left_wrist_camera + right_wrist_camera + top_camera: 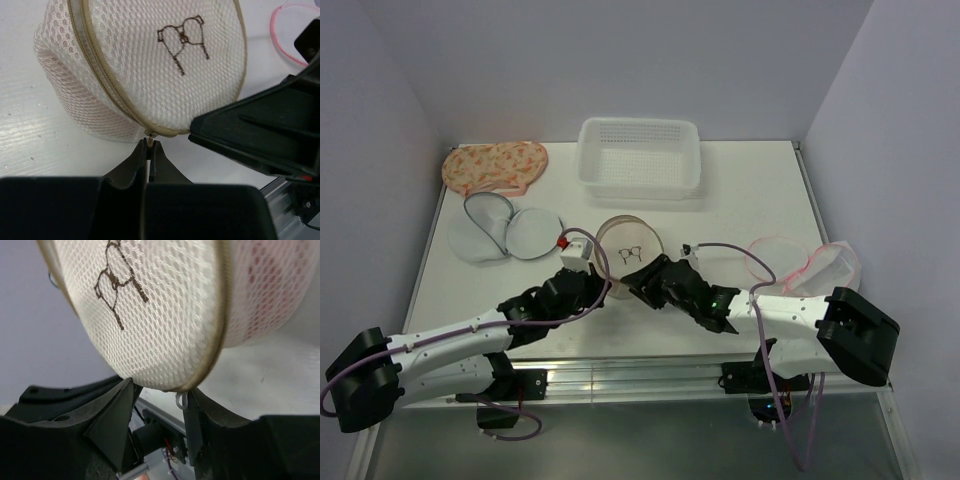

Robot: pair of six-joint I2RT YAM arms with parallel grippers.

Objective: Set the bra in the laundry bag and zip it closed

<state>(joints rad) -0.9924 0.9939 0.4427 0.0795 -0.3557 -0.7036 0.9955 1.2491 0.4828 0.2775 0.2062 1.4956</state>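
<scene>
Jaws: left gripper (149,145) pinching zip pull (149,140); right gripper (160,390) spread round laundry bag (160,315) rim.

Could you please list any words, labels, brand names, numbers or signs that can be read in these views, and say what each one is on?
There is no readable text in any view.
The laundry bag carries only a dark line drawing on its mesh face, a picture, not lettering.
The white basket, the patterned bra and the grey-rimmed mesh bags show no labels or numbers.

Overhead view looks down; both wrist views close in — sharing the laundry bag (628,254).
</scene>
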